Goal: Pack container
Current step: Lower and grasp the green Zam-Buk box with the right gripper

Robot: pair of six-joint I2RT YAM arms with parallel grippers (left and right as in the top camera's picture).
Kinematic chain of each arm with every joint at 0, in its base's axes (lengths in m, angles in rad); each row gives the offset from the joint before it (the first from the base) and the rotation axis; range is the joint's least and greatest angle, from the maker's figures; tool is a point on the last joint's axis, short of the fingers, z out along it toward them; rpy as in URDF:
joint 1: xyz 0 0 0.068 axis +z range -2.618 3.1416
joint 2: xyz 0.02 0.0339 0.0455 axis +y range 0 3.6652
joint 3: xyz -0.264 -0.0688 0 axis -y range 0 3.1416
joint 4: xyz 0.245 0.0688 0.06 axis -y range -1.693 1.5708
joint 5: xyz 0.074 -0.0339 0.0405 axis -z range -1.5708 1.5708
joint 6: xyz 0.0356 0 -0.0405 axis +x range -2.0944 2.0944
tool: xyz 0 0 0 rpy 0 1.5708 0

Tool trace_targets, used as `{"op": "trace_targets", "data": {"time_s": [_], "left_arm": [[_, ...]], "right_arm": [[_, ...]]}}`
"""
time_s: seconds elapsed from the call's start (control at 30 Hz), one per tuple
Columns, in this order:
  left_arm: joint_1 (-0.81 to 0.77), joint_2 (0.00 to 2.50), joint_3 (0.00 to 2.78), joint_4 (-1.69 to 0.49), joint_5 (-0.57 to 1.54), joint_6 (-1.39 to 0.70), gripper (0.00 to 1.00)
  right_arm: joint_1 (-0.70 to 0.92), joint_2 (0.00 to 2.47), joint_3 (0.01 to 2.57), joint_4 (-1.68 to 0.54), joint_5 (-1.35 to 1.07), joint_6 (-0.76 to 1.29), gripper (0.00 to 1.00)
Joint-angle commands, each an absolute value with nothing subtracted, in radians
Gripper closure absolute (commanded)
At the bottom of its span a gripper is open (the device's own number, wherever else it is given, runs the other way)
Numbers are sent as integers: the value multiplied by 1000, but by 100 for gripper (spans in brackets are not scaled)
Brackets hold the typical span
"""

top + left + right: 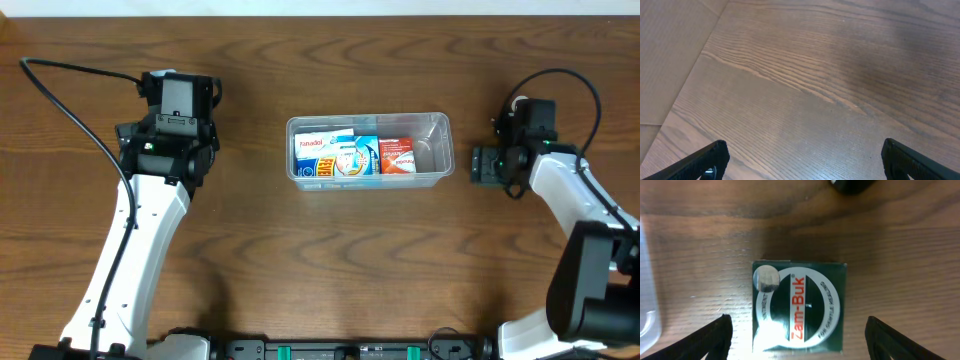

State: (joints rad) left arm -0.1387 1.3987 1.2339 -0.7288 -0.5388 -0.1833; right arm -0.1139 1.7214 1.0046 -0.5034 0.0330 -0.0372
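Observation:
The clear plastic container (432, 150) lies at the table's middle and holds three small boxes side by side: a blue and white one (316, 156), a white and teal one (354, 157) and an orange-red one (397, 156). Its right end is bare. My right gripper (497, 163) (799, 332) is open, low over a dark green Zam-Buk box (483, 166) (800, 297) that lies flat on the table just right of the container. The fingers stand either side of the box, apart from it. My left gripper (181, 88) (805, 157) is open and empty over bare wood, far left of the container.
The container's rounded corner shows at the left edge of the right wrist view (646, 310). A black cable (70, 75) runs across the table's far left. A black object (850, 185) sits at the top edge of the right wrist view.

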Motion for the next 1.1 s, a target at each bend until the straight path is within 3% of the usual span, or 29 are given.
{"op": "trace_targets", "data": {"time_s": [0.0,0.53,1.07], "left_arm": [[-135,1400,1241,-729,-561,-185,2],[-135,1400,1241,-729,-561,-185,2],[-135,1400,1241,-729,-561,-186,2]], "right_arm": [[-121,1750,1000,-493,39,-50,18],[-120,1769,992,-461,71,-50,9],[-120,1769,919,-317,28,-49,9]]}}
